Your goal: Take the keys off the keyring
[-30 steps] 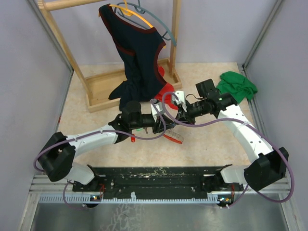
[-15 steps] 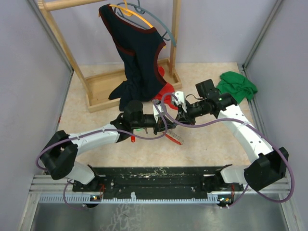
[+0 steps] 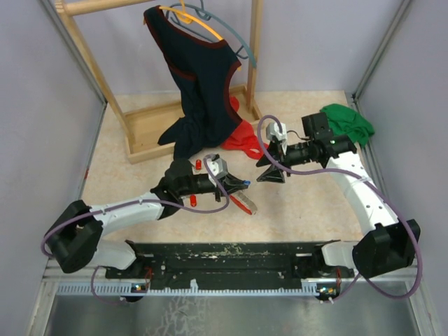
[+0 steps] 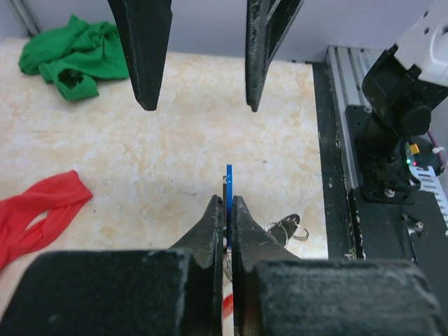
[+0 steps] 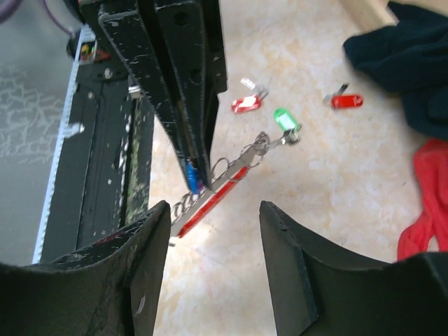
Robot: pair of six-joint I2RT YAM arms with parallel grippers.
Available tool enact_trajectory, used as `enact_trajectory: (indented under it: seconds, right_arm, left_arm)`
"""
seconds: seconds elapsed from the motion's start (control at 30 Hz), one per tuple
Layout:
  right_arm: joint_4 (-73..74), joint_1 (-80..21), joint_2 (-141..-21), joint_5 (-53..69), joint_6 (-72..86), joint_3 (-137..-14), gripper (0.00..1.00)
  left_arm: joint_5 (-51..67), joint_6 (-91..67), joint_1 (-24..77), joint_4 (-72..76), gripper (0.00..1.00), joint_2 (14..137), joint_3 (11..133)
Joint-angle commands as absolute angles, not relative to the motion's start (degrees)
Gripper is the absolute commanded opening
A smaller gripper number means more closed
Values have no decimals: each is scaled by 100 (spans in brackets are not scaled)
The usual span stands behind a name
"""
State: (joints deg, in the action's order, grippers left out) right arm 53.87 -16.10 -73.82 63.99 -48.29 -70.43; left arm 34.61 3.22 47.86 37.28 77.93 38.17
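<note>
My left gripper [image 4: 225, 203] is shut on a blue key [image 4: 229, 183], held edge-on between the jaws. In the top view the left gripper [image 3: 236, 183] is at mid-table. The keyring [image 5: 210, 199], a red strip with a silvery chain, lies slanted just under those fingertips, also seen as the keyring [image 3: 243, 203]. A green key [image 5: 281, 117] sits at the chain's far end. Two red keys [image 5: 246, 103] [image 5: 346, 101] lie loose on the table. My right gripper [image 5: 213, 266] is open and empty, facing the left one a short way off; in the top view it is the right gripper [image 3: 269, 171].
A wooden rack with a dark garment [image 3: 199, 91] stands at the back left. A red cloth [image 3: 241, 136] lies by its base, a green cloth [image 3: 346, 122] at the back right. The black rail [image 3: 231, 255] runs along the near edge.
The right gripper opened. The left gripper closed on the blue key. A red key now shows behind it.
</note>
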Motion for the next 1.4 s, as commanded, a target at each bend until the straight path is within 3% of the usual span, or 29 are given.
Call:
enact_trajectory:
  seconds: [0.0,0.13,0.53,1.37]
  right_arm:
    - [4561,-1389,-7061,7499,-4649,-6657,53]
    - [3868,-1375,-6971,7969,-4783,-6075,51]
    - [3721,-1625,-7203,8514,-5512,-5603,46]
    - [3208,-2205,-7418,8377,-4966,-5557,20]
  left_arm:
    - [3609,-33,4753,5071,0,7461,3486]
    - [3723,-344,4729,5728,0,7366,3266]
    - [3951,-1201,4709,7031,0,7665,3127]
    - [3981,-1481,4708,7251,0,7879,3155]
